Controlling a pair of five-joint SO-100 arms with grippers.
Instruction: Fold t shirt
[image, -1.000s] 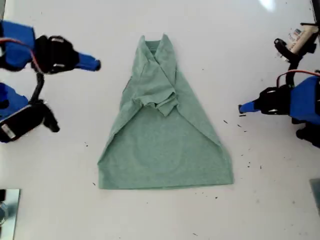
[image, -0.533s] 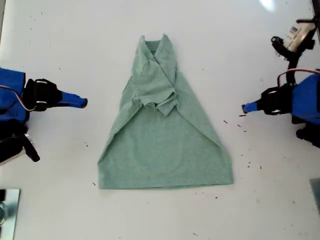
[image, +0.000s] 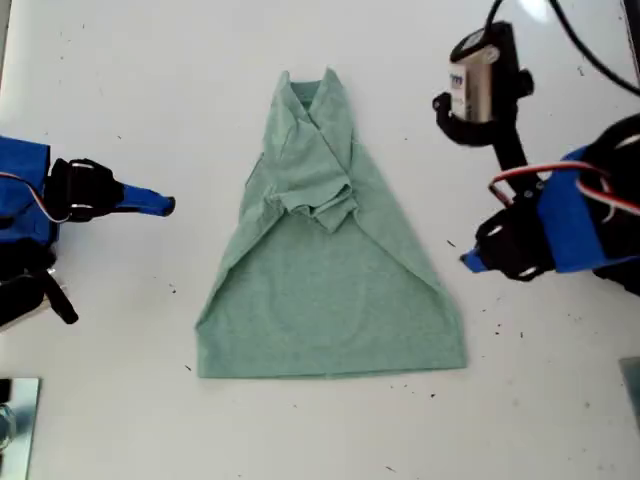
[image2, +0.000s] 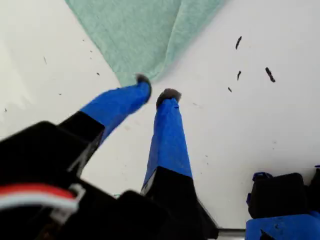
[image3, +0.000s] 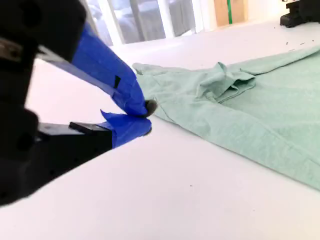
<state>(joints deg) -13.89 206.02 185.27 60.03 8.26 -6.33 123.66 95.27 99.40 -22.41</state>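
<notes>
Item 1, my second gripper (image: 170, 206): at the left edge of the bench (image: 100, 80) in the exterior view, blue-taped fingers (image3: 131, 93) pinched together with nothing between them, tips aimed across the bare surface toward the garment and well apart from it. Item 2, t shirt (image: 330, 290): one pale sage-green garment, lying flat at the middle of the bench, clear of all edges. Both sleeves and upper sides are turned in over the chest, crossing below the round neck, so the outline is a narrow-topped triangle widening to a straight hem. Long axis runs from the far edge of the bench to the near edge; neck points to the far edge, hem to the near edge. Progress, as a judgement: the inward side folds look done, though loosely, with a rumpled bunch of sleeve cloth at the centre; the lengthwise fold, hem up to neck or the reverse, is not yet made, so roughly the first half is complete. Item 3, my first gripper (image: 466, 262): toward the right edge of the bench in the exterior view, fingers (image2: 167, 132) slightly parted and empty, tips just beside the shirt's hem corner nearest that right edge, which shows ahead of the tips in the first wrist view.
</notes>
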